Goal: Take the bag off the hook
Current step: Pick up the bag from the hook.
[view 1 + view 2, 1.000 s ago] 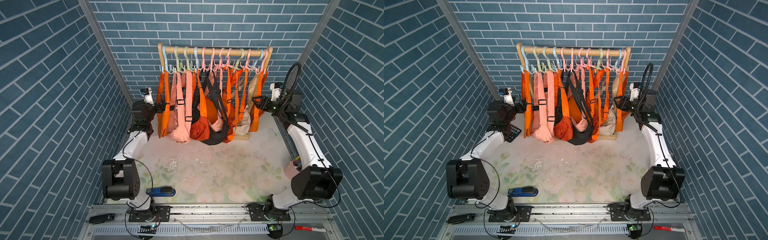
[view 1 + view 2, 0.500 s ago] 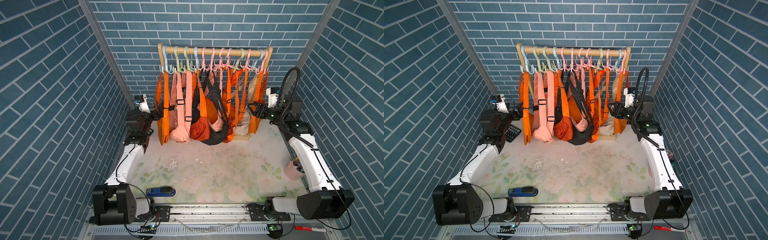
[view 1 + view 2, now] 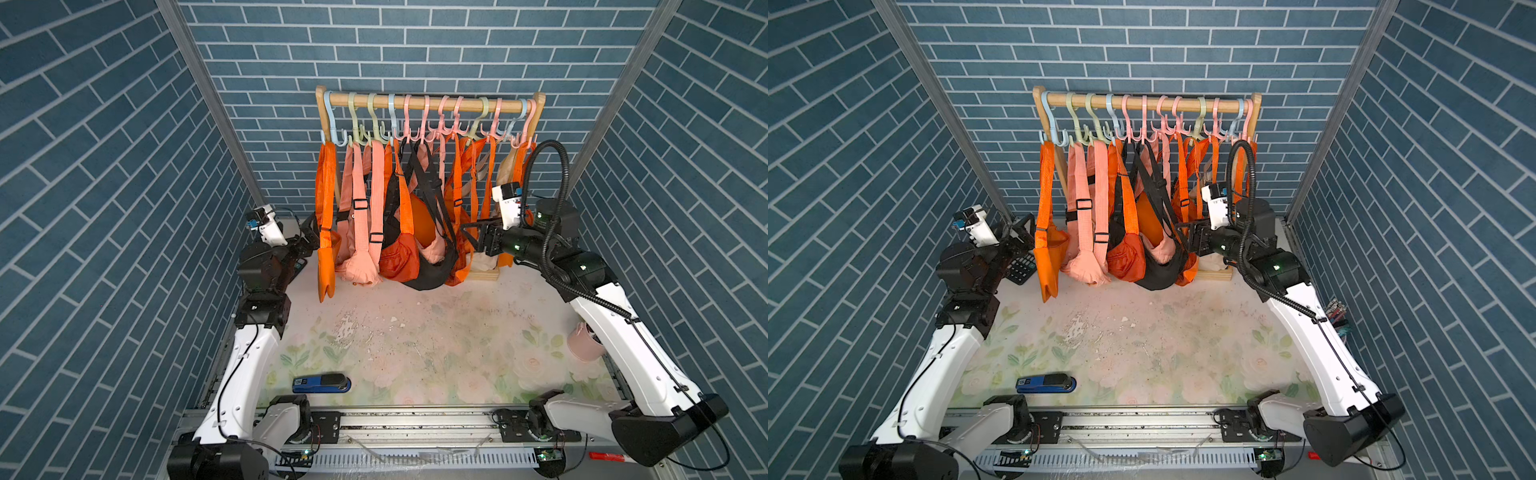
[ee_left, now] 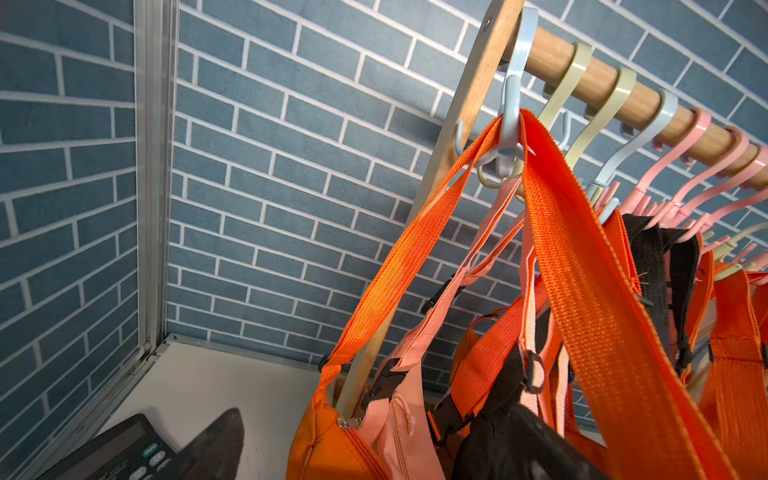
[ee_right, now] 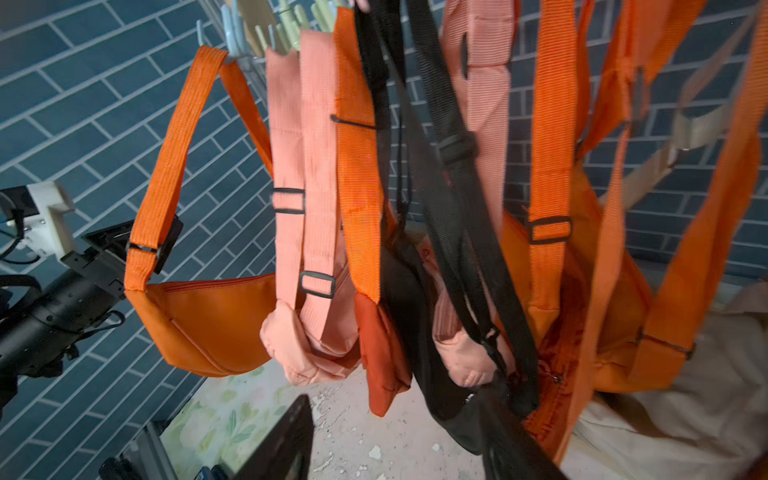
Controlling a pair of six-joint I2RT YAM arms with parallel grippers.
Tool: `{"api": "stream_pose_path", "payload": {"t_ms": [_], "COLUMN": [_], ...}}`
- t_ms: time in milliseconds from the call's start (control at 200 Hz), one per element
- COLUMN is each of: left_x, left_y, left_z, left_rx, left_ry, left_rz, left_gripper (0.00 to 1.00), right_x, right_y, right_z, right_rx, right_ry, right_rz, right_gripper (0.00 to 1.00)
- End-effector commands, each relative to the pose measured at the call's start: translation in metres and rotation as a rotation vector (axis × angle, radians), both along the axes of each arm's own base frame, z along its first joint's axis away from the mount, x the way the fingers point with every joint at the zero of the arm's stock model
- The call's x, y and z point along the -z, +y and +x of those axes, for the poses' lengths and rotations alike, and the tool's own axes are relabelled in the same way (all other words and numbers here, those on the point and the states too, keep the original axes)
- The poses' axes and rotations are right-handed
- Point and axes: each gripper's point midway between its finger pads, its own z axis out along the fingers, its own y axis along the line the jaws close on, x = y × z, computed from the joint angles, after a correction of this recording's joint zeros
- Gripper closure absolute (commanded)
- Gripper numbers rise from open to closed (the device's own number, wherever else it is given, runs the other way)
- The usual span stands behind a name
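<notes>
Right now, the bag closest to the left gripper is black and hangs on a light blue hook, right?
Not quite: the bag closest to the left gripper is orange, not black. It does hang on a light blue hook, as the left wrist view shows.

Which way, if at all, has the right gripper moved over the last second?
Yes. In both top views the right gripper has shifted from beside the wooden rack's right post inward among the hanging bags, and lower.
</notes>
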Motion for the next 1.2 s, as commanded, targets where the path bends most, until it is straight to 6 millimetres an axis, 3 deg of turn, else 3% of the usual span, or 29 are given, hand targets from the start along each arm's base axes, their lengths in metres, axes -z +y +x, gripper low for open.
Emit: {"api": "stream_pose_path", "payload": {"t_ms": [0,310,460,675,830,960,970,995,1195], "left_x": [0.016,0.072,0.067,0.042,0.031,0.034,0.034,0.035,0.038], "left_y": [0.000,0.051,0.057,0.051,0.044,0.041,0.041,0.041,0.038], "left_z": [-0.004,-0.007,0.002,0.013,0.014,0.012,0.012,0.012,0.011], "left_rx": [-0.006,-0.300,-0.333,-0.300,-0.262,-0.244,-0.243,-0.240,-0.224], "left_ry": [0.077,0.299,0.275,0.210,0.158,0.139,0.138,0.138,0.129], "left_rz": [-0.020,0.078,0.077,0.065,0.028,0.003,0.000,-0.002,-0.013], "left_gripper": [0.01,0.01,0.01,0.01,0.01,0.01,0.01,0.01,0.01], "right_x": [-0.010,-0.010,-0.010,-0.016,-0.022,-0.030,-0.019,-0.015,-0.005], "right_y": [0.023,0.118,0.165,0.220,0.246,0.261,0.267,0.272,0.298], "right_z": [-0.004,0.009,0.016,0.024,0.034,0.040,0.044,0.047,0.049], "right_rx": [-0.047,-0.184,-0.248,-0.310,-0.314,-0.315,-0.316,-0.317,-0.338], "right_ry": [-0.043,-0.049,-0.042,-0.052,-0.058,-0.051,-0.036,-0.029,-0.007], "right_rz": [-0.026,-0.052,-0.033,-0.011,0.031,0.090,0.081,0.087,0.161], "right_gripper": [0.37,0.39,0.40,0.43,0.51,0.52,0.52,0.52,0.52]}}
